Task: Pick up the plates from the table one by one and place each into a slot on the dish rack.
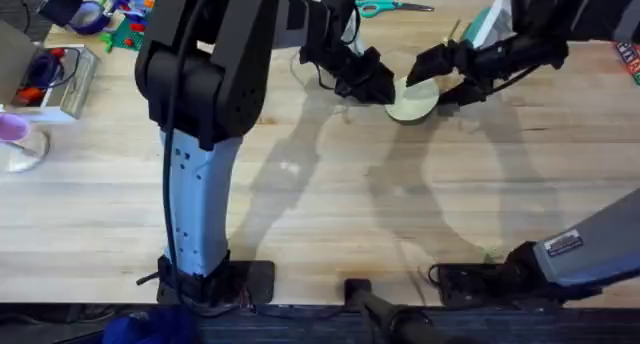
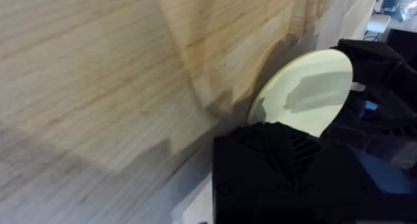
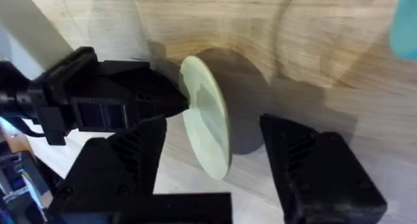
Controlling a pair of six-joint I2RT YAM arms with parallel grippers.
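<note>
- Pale planks of the tabletop (image 1: 330, 214) lie bare near the arm bases; the action sits toward the far side.
- Tilted on edge above the wood, the cream plate (image 1: 413, 100) is pinched at its rim by the left hand (image 1: 378, 86).
- Facing it, the right hand (image 1: 432, 68) stands wide, its fingers (image 3: 120, 165) straddling the plate without touching.
- Risk, as I judge it: a thin rim pinch on smooth plastic could let the plate pivot or slip out and clatter flat.
- If the right hand closes off-centre during a handover, it may knock the plate loose.
- Scissors (image 1: 385, 5) lie beyond, at the far edge.
</note>
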